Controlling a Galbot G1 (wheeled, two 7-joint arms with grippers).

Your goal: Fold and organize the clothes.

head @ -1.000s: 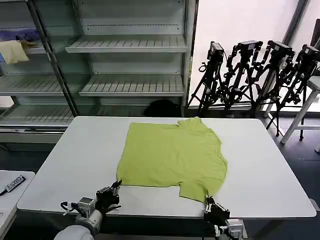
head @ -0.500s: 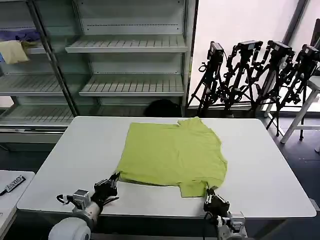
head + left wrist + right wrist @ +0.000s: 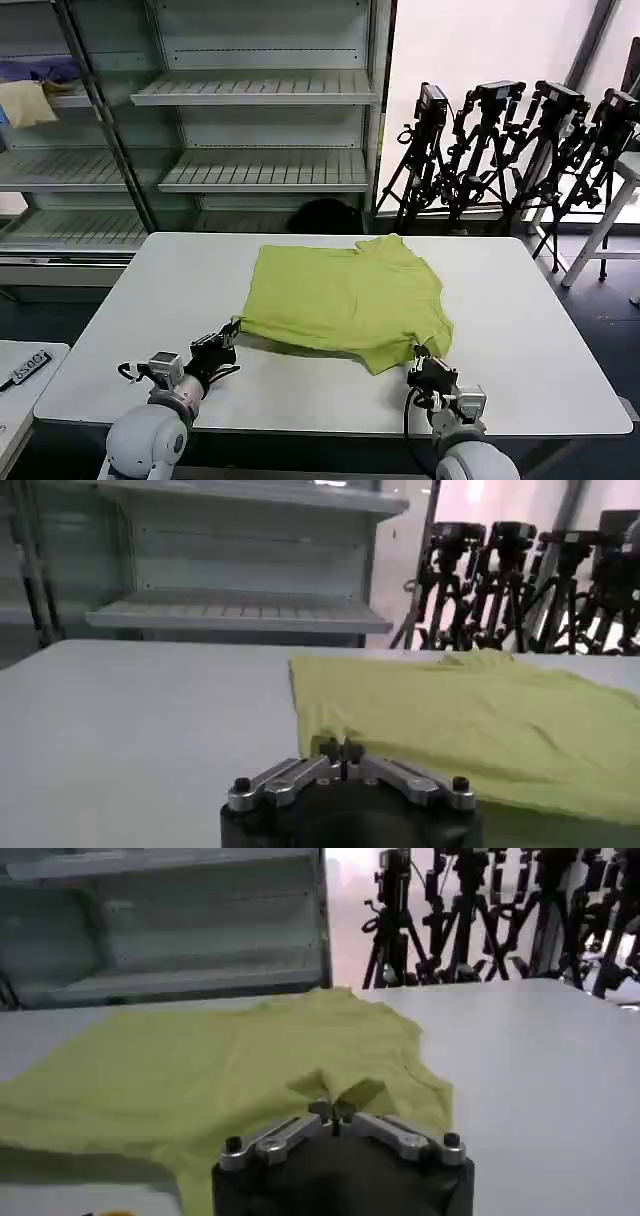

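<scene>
The clothes are one lime yellow-green T-shirt (image 3: 345,300) spread on the white table (image 3: 520,330). Its near edge is lifted off the tabletop and curls toward the far side. My left gripper (image 3: 234,330) is shut on the T-shirt's near left corner. In the left wrist view the left gripper (image 3: 341,750) pinches the T-shirt (image 3: 470,720) at its hem. My right gripper (image 3: 420,358) is shut on the near right corner by the sleeve. Seen from the right wrist, the right gripper (image 3: 333,1111) holds a bunched fold of the T-shirt (image 3: 230,1063).
Metal shelves (image 3: 260,90) stand behind the table. A pale yellow cloth (image 3: 27,102) and a purple cloth (image 3: 40,70) lie on a shelf at the far left. Black tripods (image 3: 500,150) stand at the far right. A small side table (image 3: 20,375) sits at the left.
Both grippers have moved away from the table's near edge toward the far side, carrying the T-shirt's near hem with them. The near edge has lifted and the shirt looks shorter front to back.
</scene>
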